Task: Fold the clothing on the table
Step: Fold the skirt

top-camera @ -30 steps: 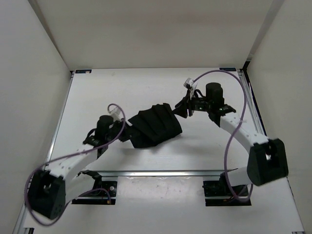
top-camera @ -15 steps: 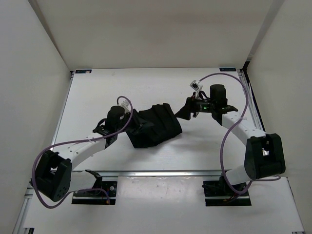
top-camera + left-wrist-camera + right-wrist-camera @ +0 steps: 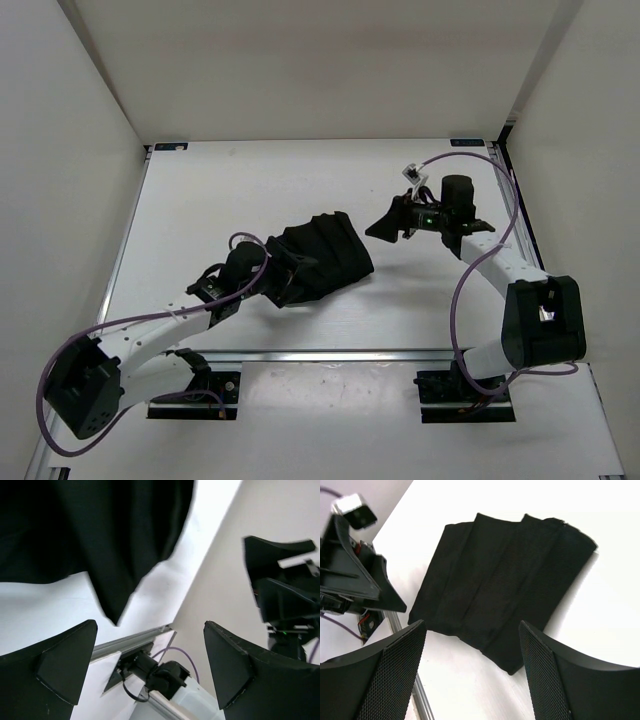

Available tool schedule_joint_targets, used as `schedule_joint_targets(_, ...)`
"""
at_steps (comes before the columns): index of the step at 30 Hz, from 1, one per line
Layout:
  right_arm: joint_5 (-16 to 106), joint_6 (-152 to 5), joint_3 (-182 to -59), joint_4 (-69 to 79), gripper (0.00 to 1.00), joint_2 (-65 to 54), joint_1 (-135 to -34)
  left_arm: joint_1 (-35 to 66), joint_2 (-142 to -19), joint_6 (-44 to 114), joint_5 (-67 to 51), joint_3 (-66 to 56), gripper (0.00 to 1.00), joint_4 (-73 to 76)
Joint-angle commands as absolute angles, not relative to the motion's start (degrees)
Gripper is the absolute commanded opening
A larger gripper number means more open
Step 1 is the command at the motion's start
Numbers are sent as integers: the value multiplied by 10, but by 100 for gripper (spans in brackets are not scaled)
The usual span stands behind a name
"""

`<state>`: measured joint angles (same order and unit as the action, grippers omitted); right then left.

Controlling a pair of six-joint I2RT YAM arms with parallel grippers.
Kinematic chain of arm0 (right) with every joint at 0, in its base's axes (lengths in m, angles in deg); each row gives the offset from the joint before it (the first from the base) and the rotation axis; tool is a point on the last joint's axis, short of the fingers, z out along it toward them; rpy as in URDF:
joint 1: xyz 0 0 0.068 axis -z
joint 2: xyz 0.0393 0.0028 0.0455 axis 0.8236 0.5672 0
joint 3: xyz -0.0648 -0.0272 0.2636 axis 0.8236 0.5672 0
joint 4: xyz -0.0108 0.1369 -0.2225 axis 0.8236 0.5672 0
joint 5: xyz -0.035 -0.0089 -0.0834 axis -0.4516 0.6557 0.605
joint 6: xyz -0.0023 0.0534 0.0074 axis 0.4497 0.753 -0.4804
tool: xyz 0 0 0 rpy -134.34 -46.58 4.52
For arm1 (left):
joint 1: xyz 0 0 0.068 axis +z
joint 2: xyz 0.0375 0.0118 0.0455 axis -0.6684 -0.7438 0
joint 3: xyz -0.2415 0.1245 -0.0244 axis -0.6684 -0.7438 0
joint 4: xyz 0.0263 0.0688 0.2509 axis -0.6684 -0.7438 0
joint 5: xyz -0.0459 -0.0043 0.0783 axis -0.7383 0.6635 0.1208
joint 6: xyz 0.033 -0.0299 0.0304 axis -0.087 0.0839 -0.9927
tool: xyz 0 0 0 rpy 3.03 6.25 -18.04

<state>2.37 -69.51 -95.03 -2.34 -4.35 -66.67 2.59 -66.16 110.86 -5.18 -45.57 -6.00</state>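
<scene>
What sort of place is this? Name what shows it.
Likely a robotics lab test cell: a white table with metal rails, bare white walls boxing it in, and a cabled left arm and right arm bolted at its near edge.

left gripper [image 3: 150, 630] and right gripper [image 3: 471, 626] both spread wide
</scene>
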Motion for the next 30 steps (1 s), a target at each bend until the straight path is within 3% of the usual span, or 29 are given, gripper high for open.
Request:
schedule_joint_targets(1, 22, -698, -953, -41, 79, -51, -649, 17, -654, 1154, -1, -478, 99, -95)
schedule_joint_targets(15, 25, -685, -934, -48, 79, -63, -630, 27, -773, 1109, -5, -455, 98, 5)
schedule_joint_targets(25, 24, -682, -918, -52, 79, -78, -625, 28, -785, 1110, -3, -437, 99, 23)
schedule_joint_targets(30, 25, -683, -917, -51, 79, -76, -622, 30, -802, 1109, -5, -453, 93, 60)
